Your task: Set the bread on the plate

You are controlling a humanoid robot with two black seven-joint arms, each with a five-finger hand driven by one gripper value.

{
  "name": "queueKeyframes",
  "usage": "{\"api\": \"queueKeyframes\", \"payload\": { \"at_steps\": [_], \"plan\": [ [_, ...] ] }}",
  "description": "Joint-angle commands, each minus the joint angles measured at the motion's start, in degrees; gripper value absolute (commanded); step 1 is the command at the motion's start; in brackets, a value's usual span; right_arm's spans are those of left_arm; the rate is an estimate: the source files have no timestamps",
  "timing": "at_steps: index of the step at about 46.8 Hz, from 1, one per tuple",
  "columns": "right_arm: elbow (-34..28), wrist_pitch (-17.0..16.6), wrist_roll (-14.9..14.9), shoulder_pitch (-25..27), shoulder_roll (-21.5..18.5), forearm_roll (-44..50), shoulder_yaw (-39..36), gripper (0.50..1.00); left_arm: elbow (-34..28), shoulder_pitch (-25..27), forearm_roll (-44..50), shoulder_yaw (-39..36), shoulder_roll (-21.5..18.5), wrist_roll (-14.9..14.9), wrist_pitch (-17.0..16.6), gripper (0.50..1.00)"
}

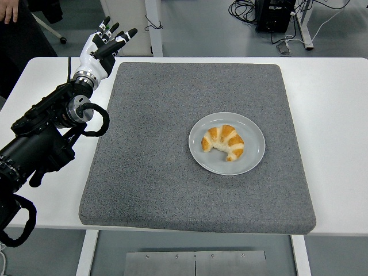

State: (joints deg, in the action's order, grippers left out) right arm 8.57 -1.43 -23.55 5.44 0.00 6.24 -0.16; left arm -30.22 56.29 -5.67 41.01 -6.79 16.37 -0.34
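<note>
Grey mat (155, 161) | bread (223, 142) on plate (253, 158) | left hand (101, 47) empty, spread
</note>
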Motion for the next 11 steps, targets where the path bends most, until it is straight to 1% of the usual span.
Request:
{"api": "queueKeyframes", "payload": {
  "at_steps": [1,5,8,11],
  "plan": [
    [0.0,-0.1,0.0,0.0,0.0,0.0,0.0,1.0,0.0,-0.1,1.7,0.0,0.2,1.1,0.5,0.975],
    [0.2,-0.1,0.0,-0.3,0.0,0.0,0.0,1.0,0.7,-0.4,2.9,0.0,0.6,2.4,2.1,0.975],
    [0.4,-0.1,0.0,-0.3,0.0,0.0,0.1,1.0,2.1,-0.4,4.0,0.3,0.8,2.4,2.9,0.977],
    [0.2,-0.1,0.0,-0.4,0.0,0.0,-0.4,1.0,3.2,-0.4,5.3,1.3,1.2,2.3,3.0,0.977]
  ]
}}
